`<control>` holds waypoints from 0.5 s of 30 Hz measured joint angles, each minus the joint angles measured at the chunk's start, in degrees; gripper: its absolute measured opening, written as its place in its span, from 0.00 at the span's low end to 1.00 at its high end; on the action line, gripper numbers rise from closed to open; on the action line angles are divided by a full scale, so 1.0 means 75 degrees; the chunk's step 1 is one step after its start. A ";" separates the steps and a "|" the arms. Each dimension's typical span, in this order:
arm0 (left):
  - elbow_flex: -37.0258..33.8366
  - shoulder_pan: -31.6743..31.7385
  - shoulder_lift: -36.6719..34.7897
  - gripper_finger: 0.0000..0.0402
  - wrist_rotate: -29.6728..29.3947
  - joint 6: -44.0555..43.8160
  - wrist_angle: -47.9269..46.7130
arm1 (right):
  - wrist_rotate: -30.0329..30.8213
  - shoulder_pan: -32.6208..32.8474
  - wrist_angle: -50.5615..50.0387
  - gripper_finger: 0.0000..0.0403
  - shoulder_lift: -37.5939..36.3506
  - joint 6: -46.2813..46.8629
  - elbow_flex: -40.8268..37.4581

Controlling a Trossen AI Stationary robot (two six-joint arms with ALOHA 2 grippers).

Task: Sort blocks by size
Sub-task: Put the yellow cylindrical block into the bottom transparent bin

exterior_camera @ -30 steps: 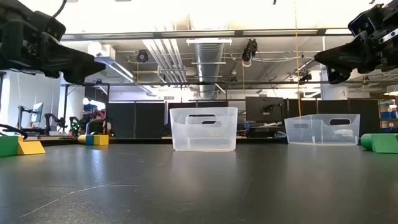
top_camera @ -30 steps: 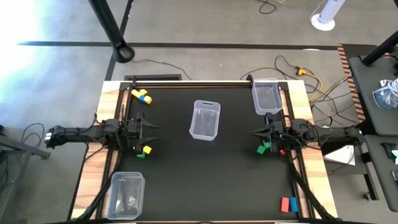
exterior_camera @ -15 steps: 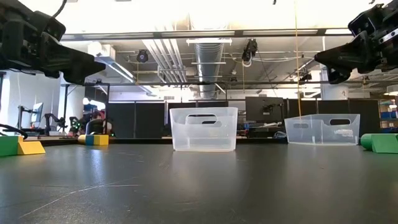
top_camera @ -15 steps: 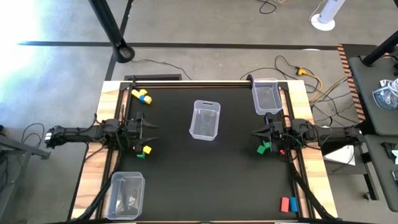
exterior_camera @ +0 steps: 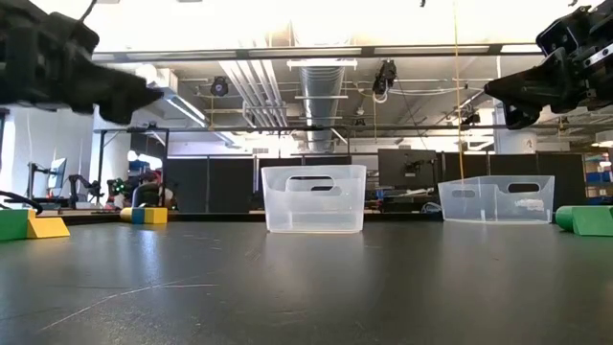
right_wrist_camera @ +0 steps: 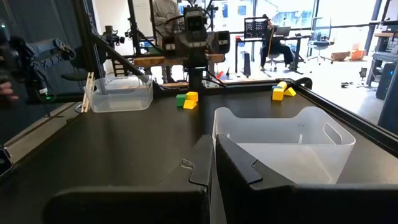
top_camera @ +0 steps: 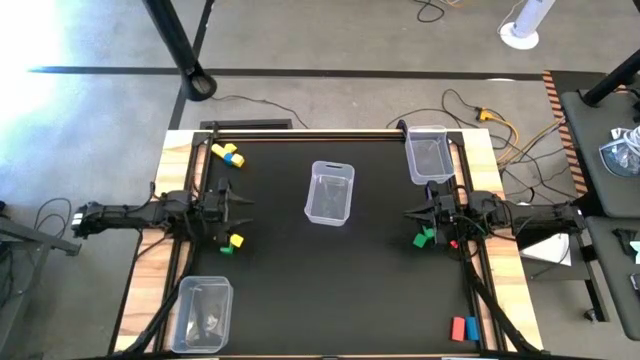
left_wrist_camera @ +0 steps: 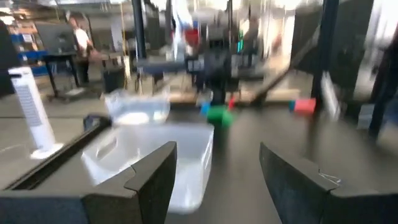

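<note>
Left end effector [top_camera: 240, 210] hovers at the desk's [top_camera: 330, 290] left edge, fingers spread apart, nothing in them. Yellow block [top_camera: 237, 240] and green block [top_camera: 226, 248] touch each other on the desk just below-front of it, not in contact with it; low view shows them at far left, green [exterior_camera: 12, 224] beside yellow [exterior_camera: 46, 227].

Right end effector [top_camera: 413, 213] hovers at the right edge, fingers pressed together, empty. Green blocks [top_camera: 423, 238] lie just beside it on the desk, with a bit of red [top_camera: 453, 243] under the arm.

Yellow-and-blue blocks [top_camera: 230, 154] sit at the far left corner, well apart from both end effectors. Red block [top_camera: 459, 328] and blue block [top_camera: 472, 327] lie side by side at the near right corner.

Clear bins: one in the desk's middle [top_camera: 330, 193], one at far right [top_camera: 426, 154], one at near left [top_camera: 203, 314]. Middle bin lies between the two end effectors.
</note>
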 joint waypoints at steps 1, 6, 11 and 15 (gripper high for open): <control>-0.0001 0.0003 0.0032 0.54 0.0063 -0.0472 0.0411 | 0.0001 -0.0001 0.0000 0.03 0.0000 0.0000 -0.0001; -0.0002 0.0002 0.0126 0.54 0.0065 -0.0916 0.2478 | -0.0002 -0.0002 0.0000 0.03 0.0000 0.0000 -0.0001; 0.0044 0.0021 0.0133 0.54 -0.0355 -0.0018 0.3409 | 0.0000 0.0000 -0.0003 0.03 -0.0001 0.0001 0.0001; 0.0222 0.0029 0.0289 0.54 -0.0906 0.0337 0.3515 | -0.0001 -0.0001 -0.0003 0.03 0.0000 0.0000 0.0002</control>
